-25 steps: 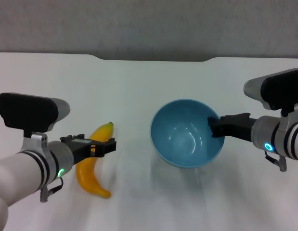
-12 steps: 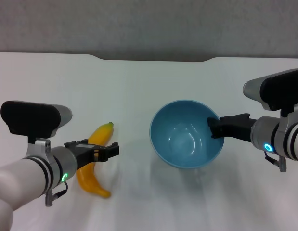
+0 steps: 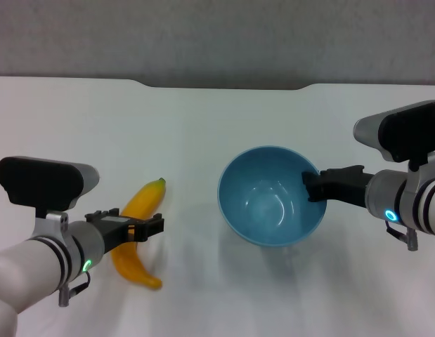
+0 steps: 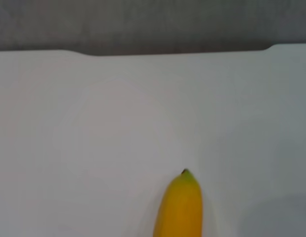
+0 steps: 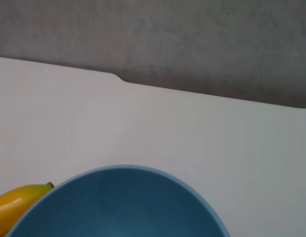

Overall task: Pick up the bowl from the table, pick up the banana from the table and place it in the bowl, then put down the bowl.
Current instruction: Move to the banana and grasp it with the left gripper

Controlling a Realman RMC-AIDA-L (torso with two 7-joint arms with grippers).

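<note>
Right gripper is clamping the bowl by its rim, holding it above the table as a receptacle, while the left gripper, fingers spread, is straddling the banana lying on the table.

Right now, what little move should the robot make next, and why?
Probably the left hand should move lower, still open, around the curved yellow banana: it sits over the fruit's middle while the banana lies on the white table. The right hand already grips the glossy light-blue bowl at its rim.
</note>
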